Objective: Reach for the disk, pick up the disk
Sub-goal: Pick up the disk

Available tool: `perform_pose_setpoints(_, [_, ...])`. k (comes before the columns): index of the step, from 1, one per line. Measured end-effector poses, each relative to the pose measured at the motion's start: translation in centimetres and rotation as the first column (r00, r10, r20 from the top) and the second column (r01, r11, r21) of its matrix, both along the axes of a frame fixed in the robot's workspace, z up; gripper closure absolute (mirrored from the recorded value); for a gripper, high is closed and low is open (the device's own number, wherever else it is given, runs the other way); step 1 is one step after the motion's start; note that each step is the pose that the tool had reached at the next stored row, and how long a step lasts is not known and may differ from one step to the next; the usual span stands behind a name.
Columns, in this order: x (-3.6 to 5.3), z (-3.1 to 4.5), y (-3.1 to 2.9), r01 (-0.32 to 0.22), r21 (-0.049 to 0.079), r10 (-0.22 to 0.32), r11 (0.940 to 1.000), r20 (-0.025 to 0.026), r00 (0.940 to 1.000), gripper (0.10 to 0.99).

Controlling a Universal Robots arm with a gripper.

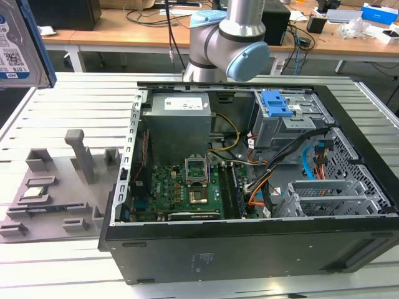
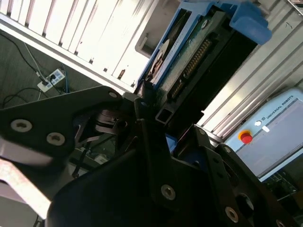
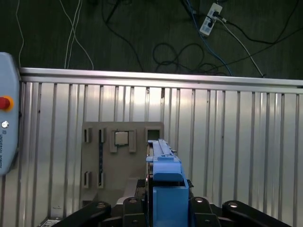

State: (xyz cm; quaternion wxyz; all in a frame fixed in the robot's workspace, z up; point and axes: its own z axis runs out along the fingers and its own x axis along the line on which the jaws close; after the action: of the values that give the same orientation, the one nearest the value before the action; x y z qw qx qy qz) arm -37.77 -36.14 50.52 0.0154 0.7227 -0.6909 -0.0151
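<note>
Black metal jaws sat nearest both wrist cameras, pinched on the disk point(image 3: 166, 187), a flat silver-grey metal hard drive with blue plastic side rails. One jaw looked to bear on each broad face. Nothing else touched it. It hung clear of the ribbed aluminium table point(image 3: 236, 142), over the end with the grey plastic fixture tray point(image 3: 106, 156), well apart from the open black computer case point(image 1: 237, 258).

Step, as I read it: reach done, pick-up done or near enough, disk off every surface. Any further move would call for a steady clamp and a path clear of the case wall. The grip looked to sit at one end, with most of the drive sticking out past it.

View differences:
- First wrist view had the disk edge-on, blue rail toward the lens, tray and table beyond.
- Second wrist view had the disk point(image 2: 189, 52) from its green circuit-board side with the connector row, plus a grey teach pendant with a red stop button point(image 2: 245, 137).
- Exterior view had the disk point(image 1: 15, 37) at its left, blue-and-white barcode label facing the lens. It also had the grey-and-blue robot arm joint point(image 1: 232, 47) and the grey metal drive cage with a blue plastic latch point(image 1: 277, 103) inside the case.
</note>
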Motion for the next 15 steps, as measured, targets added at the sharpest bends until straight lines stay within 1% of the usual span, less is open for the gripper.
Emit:
perform_pose_setpoints(1, [0.01, 0.6, 0.0, 0.0, 0.0, 0.0, 1.0, -0.0002, 1.0, 0.722])
perform_pose_setpoints(7, [0.03, 1.99, 0.01, 0.0, 0.0, 0.0, 1.0, -0.0008, 1.0, 0.722])
perform_pose_setpoints(11, [0.05, 3.09, 0.02, 0.0, 0.0, 0.0, 1.0, -0.0013, 1.0, 0.722])
perform_pose_setpoints(13, [0.05, 3.5, 0.02, 0.0, 0.0, 0.0, 1.0, -0.0015, 1.0, 0.722])
perform_pose_setpoints(14, [0.06, 3.86, 0.02, 0.0, 0.0, 0.0, 1.0, -0.0017, 1.0, 0.722])
perform_pose_setpoints(15, [0.09, 4.73, 0.03, 0.0, 0.0, 0.0, 1.0, -0.0024, 1.0, 0.722])
